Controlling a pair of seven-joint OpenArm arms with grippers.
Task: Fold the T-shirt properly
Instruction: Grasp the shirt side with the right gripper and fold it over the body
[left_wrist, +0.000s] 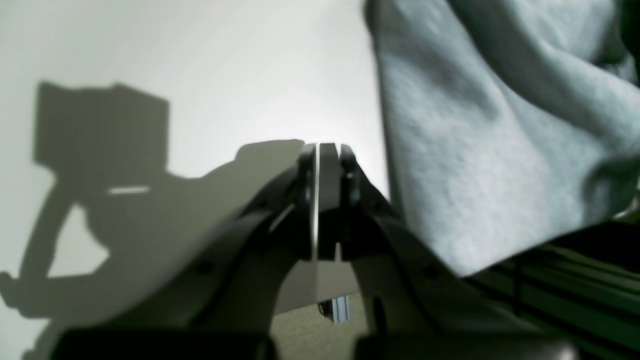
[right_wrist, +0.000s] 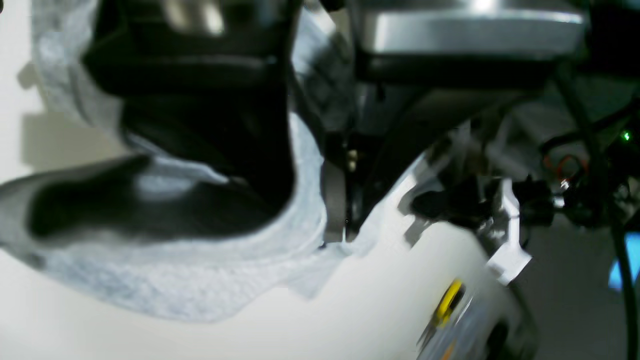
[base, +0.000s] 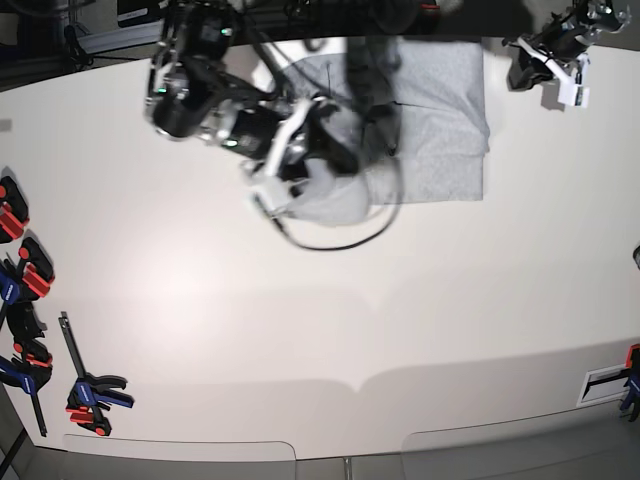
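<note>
The light grey T-shirt (base: 435, 110) lies at the far middle of the white table (base: 320, 320), its left part bunched up. My right gripper (base: 300, 175) is at that bunched left part. In the blurred right wrist view its black fingers (right_wrist: 200, 125) are wrapped in grey cloth (right_wrist: 175, 285) and look shut on it. My left gripper (base: 560, 80) is off the shirt's right edge, at the table's far right corner. In the left wrist view the left gripper (left_wrist: 322, 150) is shut and empty, with the shirt's edge (left_wrist: 475, 150) just to its right.
Red, blue and black clamps (base: 25, 300) lie along the table's left edge, one more (base: 90, 395) nearer the front. Another clamp (base: 630, 380) sits at the right edge. A black cable loop (base: 340, 235) hangs below the right gripper. The table's far edge and frame (left_wrist: 575, 290) are close to the left gripper.
</note>
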